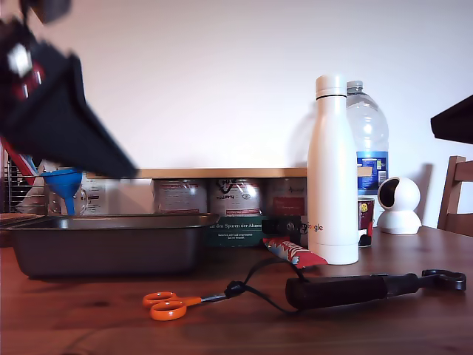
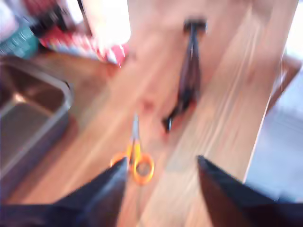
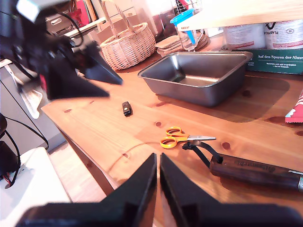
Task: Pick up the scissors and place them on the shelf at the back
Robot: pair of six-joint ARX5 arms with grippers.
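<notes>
The scissors (image 1: 174,304) with orange loop handles lie flat on the wooden table (image 1: 89,325) in front of the baking tray. My first gripper (image 2: 161,175), blurred, is open and hangs above the table; the scissors (image 2: 136,160) lie just ahead of its left finger (image 2: 111,189). In the exterior view this gripper (image 1: 111,155) is high at the exterior view's left. My second gripper (image 3: 157,163) is shut on nothing, well short of the scissors (image 3: 177,138). The shelf (image 1: 222,172), a light-wood plank, rests on cans at the back.
A dark grey baking tray (image 1: 111,244) stands behind the scissors. A long black-handled tool (image 1: 369,288) with a cord lies beside them. A white bottle (image 1: 332,170), a plastic bottle (image 1: 367,133) and a small white camera (image 1: 399,205) stand towards the exterior view's right.
</notes>
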